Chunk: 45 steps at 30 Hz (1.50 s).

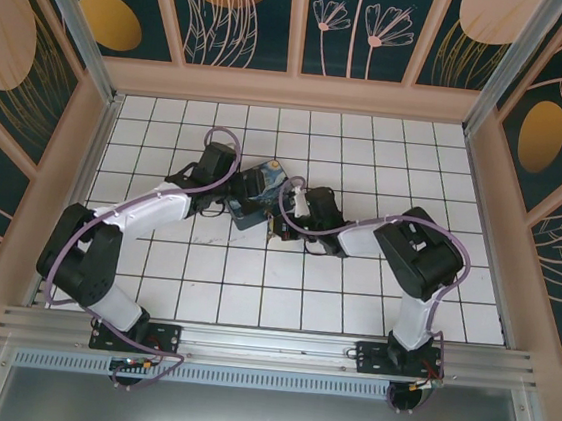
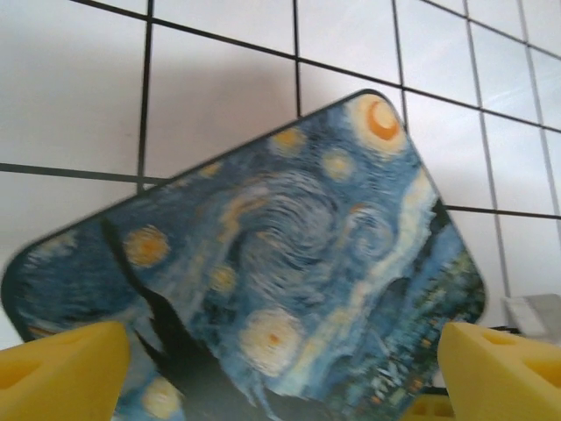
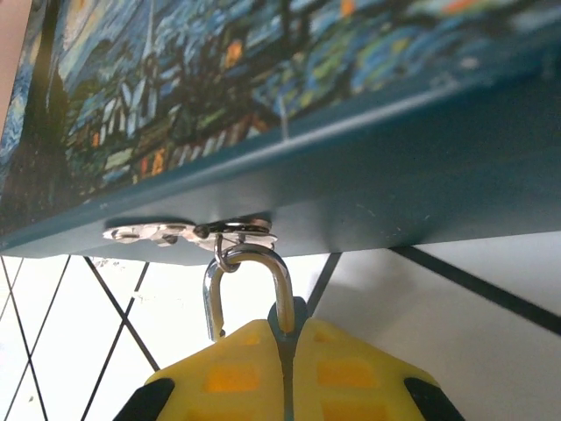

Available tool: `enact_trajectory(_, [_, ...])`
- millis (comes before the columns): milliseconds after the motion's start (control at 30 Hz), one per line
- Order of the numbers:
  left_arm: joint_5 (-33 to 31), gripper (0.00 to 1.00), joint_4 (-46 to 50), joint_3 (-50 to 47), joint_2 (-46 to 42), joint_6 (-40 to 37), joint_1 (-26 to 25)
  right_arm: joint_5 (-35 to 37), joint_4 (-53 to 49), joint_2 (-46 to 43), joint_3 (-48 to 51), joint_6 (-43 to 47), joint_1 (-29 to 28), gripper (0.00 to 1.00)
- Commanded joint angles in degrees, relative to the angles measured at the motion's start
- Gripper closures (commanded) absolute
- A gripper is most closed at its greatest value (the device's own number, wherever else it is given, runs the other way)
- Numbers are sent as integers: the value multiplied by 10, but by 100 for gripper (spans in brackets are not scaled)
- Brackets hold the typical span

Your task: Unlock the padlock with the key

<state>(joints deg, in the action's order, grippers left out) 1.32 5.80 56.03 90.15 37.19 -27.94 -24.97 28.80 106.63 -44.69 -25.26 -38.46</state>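
Padlock [image 3: 283,294] clamped in closed right gripper [image 3: 286,342], shackle [image 3: 250,255] hooked through box [image 3: 394,175] hasp [image 3: 230,231]; left gripper [image 2: 280,373] spread wide astride box, mid-tabletop [image 1: 254,278].

light: bright, even, from overhead | shadow: soft grey patch on the tiles [image 2: 228,105] past the painted box [image 2: 289,254]; box side dark in my right wrist view | blur: my left fingertips [image 2: 61,373] and the box print soft | glint: padlock [image 3: 282,285] shackle

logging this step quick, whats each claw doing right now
left claw: open, at the painted box
right claw: closed, holding the padlock
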Motion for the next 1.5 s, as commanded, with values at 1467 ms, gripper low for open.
enact_trajectory(1467, [-240,21,152,29,181,-134,-70,168,254,3,113,-433,-21,100])
